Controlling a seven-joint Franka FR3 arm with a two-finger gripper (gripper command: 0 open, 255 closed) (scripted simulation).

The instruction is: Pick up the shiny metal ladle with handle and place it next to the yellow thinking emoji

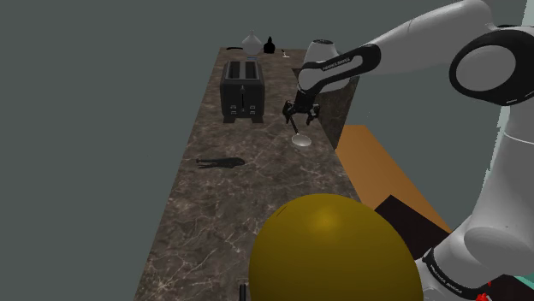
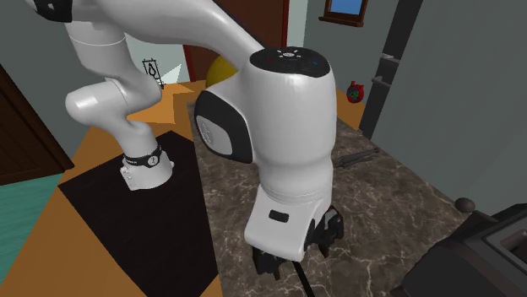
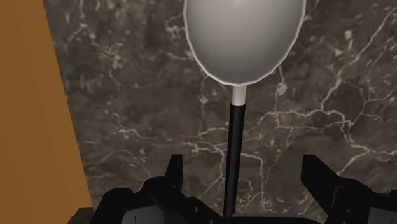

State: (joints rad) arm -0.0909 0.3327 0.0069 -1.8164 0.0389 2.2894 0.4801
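Observation:
The ladle [image 3: 245, 38] lies on the dark marbled counter [image 1: 222, 214], with a pale rounded bowl and a thin black handle [image 3: 233, 159]. My gripper [image 3: 247, 175] is open above the handle, and its fingers stand apart on either side without touching it. From the shoulder view the gripper [image 1: 300, 114] hangs over the counter's right edge, with the ladle bowl [image 1: 303, 141] just in front of it. The yellow emoji [image 1: 334, 248] is a big yellow ball at the counter's near end, also seen past the arm [image 2: 220, 69]. The second exterior view has the gripper [image 2: 300, 253] low over the counter.
A black toaster [image 1: 243, 90] stands on the counter just behind and to the shoulder view's left of the gripper. A small dark object [image 1: 221, 162] lies mid-counter. Small items, among them a jug [image 1: 322, 51], cluster at the far end. An orange tabletop [image 1: 376, 162] lies beyond the right edge.

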